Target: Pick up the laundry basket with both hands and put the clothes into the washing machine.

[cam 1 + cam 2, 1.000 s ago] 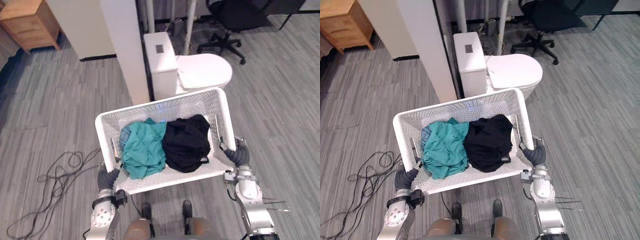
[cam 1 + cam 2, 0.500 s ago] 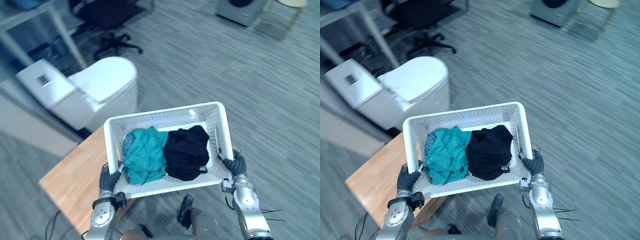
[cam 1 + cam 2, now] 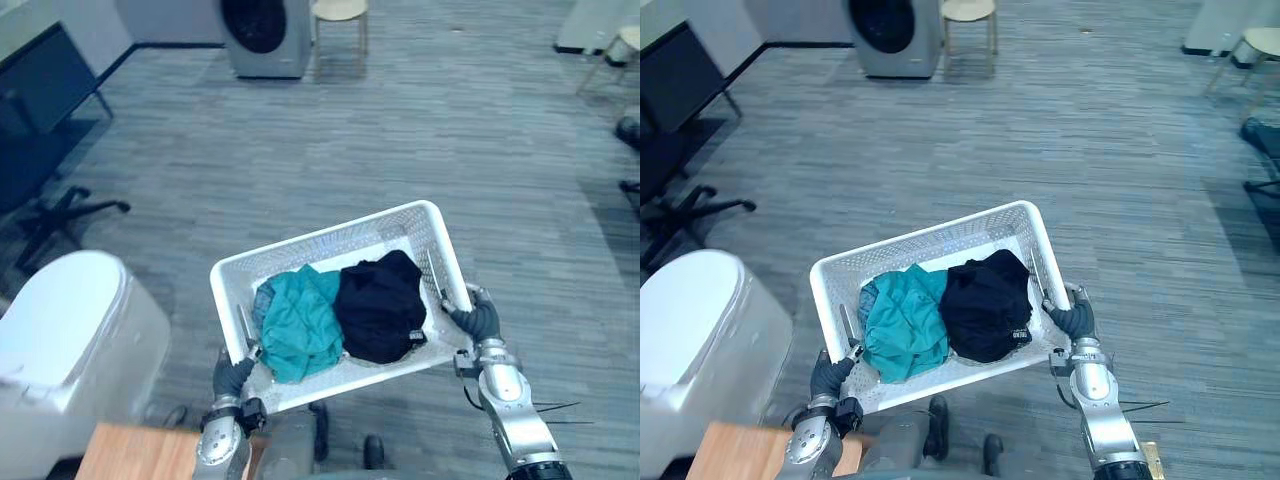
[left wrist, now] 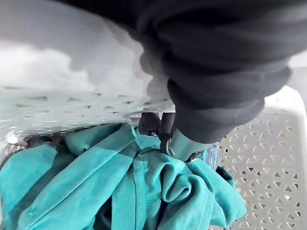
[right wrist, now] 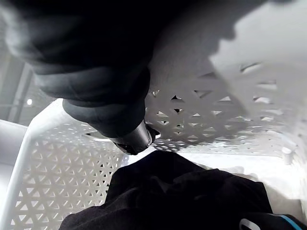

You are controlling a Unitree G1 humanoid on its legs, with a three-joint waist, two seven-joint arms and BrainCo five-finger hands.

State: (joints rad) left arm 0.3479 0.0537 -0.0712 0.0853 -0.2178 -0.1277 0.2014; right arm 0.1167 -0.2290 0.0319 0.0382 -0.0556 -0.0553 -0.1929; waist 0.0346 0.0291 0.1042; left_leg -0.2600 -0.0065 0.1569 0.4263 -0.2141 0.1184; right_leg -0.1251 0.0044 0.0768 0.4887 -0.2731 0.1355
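I hold a white perforated laundry basket (image 3: 330, 235) up in front of me, tilted a little. My left hand (image 3: 232, 375) grips its left side and my right hand (image 3: 478, 318) grips its right side, fingers curled over the rim. Inside lie a teal garment (image 3: 300, 325) on the left and a black garment (image 3: 380, 305) on the right. The left wrist view has my left hand (image 4: 225, 62) over the teal garment (image 4: 120, 187). In the right wrist view my right hand (image 5: 96, 81) curls on the basket wall (image 5: 62, 167) above the black garment (image 5: 182, 191). The washing machine (image 3: 265, 35) stands far ahead, door facing me.
A white toilet (image 3: 70, 340) is close on my left, with a wooden surface (image 3: 130, 455) at the bottom left. An office chair base (image 3: 60, 215) lies further left. A round stool (image 3: 338, 12) stands beside the washing machine. Grey plank floor stretches between me and the machine.
The whole view has swung round: the toilet slid to the left edge and the washing machine now appears ahead. Both hands keep the same hold on the basket.
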